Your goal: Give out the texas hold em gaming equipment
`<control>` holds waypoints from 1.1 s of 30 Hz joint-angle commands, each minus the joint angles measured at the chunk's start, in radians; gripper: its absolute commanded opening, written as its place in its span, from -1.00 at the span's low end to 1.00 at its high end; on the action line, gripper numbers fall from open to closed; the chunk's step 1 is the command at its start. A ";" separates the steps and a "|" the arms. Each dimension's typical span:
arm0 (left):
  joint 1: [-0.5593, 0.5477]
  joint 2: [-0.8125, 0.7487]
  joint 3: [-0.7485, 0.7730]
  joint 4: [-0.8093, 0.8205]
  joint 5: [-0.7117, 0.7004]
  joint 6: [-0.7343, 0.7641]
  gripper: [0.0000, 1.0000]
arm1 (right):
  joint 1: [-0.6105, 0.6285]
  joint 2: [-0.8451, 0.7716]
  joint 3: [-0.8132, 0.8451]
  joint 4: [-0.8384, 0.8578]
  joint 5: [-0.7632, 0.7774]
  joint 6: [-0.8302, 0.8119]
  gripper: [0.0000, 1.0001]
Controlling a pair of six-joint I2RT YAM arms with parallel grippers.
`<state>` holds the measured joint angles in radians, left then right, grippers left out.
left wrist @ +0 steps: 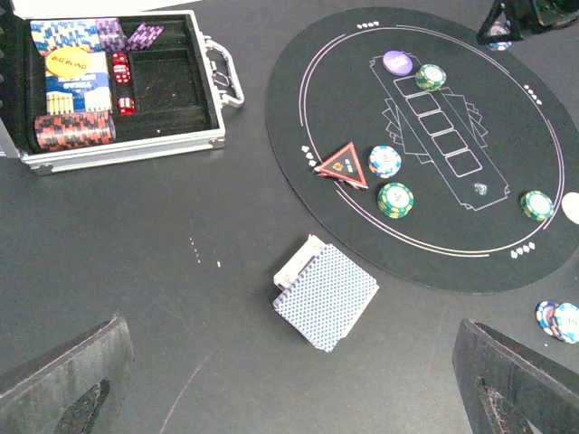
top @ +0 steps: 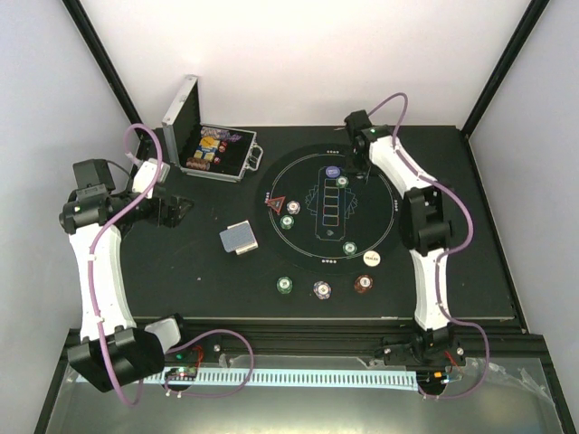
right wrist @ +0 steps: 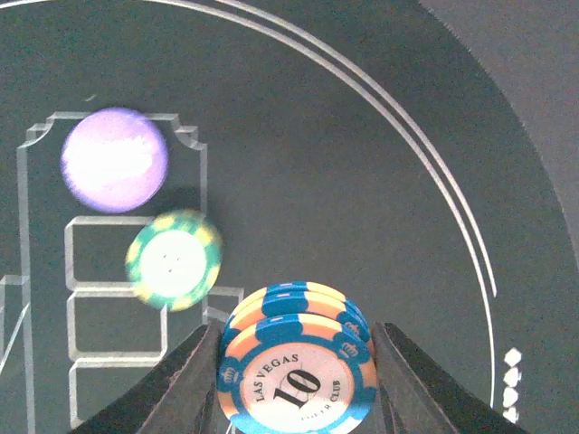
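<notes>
Our right tool [right wrist: 297, 384] is clamped on a stack of blue 10 chips [right wrist: 289, 312] near the purple button [right wrist: 114, 159] on the round mat [right wrist: 362, 181]; our left tool [left wrist: 289, 398] hangs spread wide by the card deck [left wrist: 326, 294].

This looks like a robot lab, not a home. A black table [top: 163, 280] sits inside a small booth with plain white walls [top: 298, 54] and black corner posts [top: 99, 63]. 2 white robot arms are bolted at its near edge, the left arm [top: 95, 271] and the right arm [top: 425, 285]. Each arm has black joints [top: 425, 221]. Purple cables [top: 470, 226] loop along both arms. A white slotted strip [top: 298, 373] runs along the dark rail [top: 317, 336] in front.
</notes>
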<state>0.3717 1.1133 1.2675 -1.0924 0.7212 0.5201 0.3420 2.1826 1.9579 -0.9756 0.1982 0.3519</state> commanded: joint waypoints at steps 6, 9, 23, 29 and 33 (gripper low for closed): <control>0.008 0.028 0.020 0.035 0.033 0.013 0.97 | -0.076 0.292 0.348 -0.078 -0.062 -0.027 -0.70; 0.007 0.029 0.014 0.038 0.037 0.012 0.98 | -0.080 0.344 0.384 -0.052 -0.068 -0.020 -0.69; 0.007 0.028 -0.009 0.048 0.051 -0.003 0.98 | -0.094 0.423 0.438 0.005 -0.118 -0.008 0.20; 0.007 0.018 -0.017 0.044 0.012 -0.001 0.98 | -0.094 0.348 0.438 -0.019 -0.111 -0.003 0.41; 0.007 0.030 -0.003 0.031 -0.020 -0.001 0.97 | -0.090 0.245 0.375 -0.052 -0.104 0.013 0.42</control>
<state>0.3721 1.1400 1.2522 -1.0576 0.7296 0.5201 0.2527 2.5736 2.3672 -0.9913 0.0914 0.3466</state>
